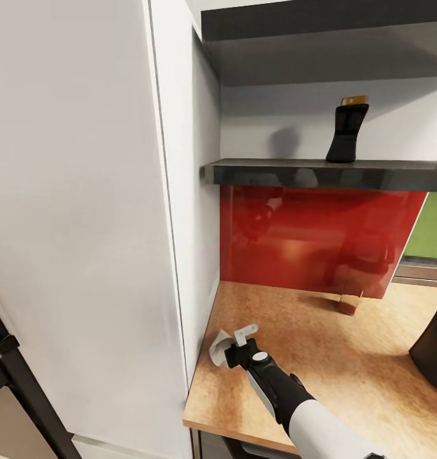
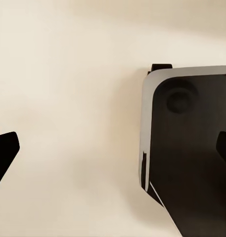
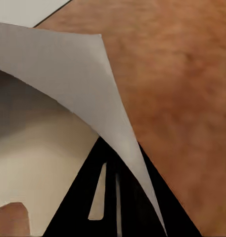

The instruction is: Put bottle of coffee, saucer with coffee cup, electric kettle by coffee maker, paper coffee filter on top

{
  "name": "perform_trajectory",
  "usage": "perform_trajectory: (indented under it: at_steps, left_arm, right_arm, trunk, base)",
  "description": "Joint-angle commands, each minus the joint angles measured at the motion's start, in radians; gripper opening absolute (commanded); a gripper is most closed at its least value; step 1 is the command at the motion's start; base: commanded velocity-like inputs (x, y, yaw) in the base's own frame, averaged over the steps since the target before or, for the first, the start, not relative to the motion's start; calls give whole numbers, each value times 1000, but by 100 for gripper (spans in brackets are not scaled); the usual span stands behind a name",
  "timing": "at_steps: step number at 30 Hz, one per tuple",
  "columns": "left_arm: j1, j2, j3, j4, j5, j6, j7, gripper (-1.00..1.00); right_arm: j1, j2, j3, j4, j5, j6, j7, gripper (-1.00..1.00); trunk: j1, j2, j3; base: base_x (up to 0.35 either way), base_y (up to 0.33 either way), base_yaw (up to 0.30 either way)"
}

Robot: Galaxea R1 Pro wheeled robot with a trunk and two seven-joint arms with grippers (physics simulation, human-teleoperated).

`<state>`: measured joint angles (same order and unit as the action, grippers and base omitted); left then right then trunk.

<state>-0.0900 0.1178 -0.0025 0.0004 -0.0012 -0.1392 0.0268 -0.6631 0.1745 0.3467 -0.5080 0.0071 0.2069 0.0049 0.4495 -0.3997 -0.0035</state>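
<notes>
My right gripper (image 1: 236, 344) hangs low over the left end of the wood-coloured kitchen countertop (image 1: 320, 376), shut on the whitish paper coffee filter (image 1: 219, 348). In the right wrist view the filter (image 3: 68, 79) curls in front of the dark fingers (image 3: 117, 197). The bottle of coffee (image 1: 347, 131), dark with a gold-brown lid, stands on the thin dark-grey kitchen shelf (image 1: 276, 173) above. A dark rounded body at the right edge looks like the coffee maker (image 1: 435, 350). In the left wrist view my left gripper (image 2: 113, 150) is open over a pale surface, holding nothing.
A tall white cabinet (image 1: 85, 223) walls off the counter's left end. A glossy red backsplash (image 1: 308, 248) runs behind the counter, with a small tan block (image 1: 350, 305) at its foot. A thicker dark slab (image 1: 327, 22) hangs above the shelf.
</notes>
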Motion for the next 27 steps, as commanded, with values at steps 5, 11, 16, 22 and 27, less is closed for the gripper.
perform_trajectory:
  at_steps: [5,11,16,22,27]
  left_arm:
    - [0,-1,-1,1,0,-5,2,100]
    - [0,-1,-1,1,0,-4,2,100]
    - [0,-1,-1,1,0,-4,2,100]
    - [0,-1,-1,1,0,-4,2,100]
    - [0,-1,-1,1,0,-4,2,100]
  right_arm:
    - [0,0,1,2,-4,5,1,-100]
    - [0,0,2,2,-4,5,1,-100]
    - [0,0,2,2,-4,5,1,-100]
    - [0,0,2,0,-4,5,1,-100]
    - [0,0,2,0,-4,5,1,-100]
  trunk:
    - [0,0,-1]
    - [0,0,-1]
    - [0,0,-1]
    - [0,0,-1]
    - [0,0,-1]
  base:
    - [0,0,0]
    - [0,0,0]
    - [0,0,0]
    - [0,0,0]
    - [0,0,0]
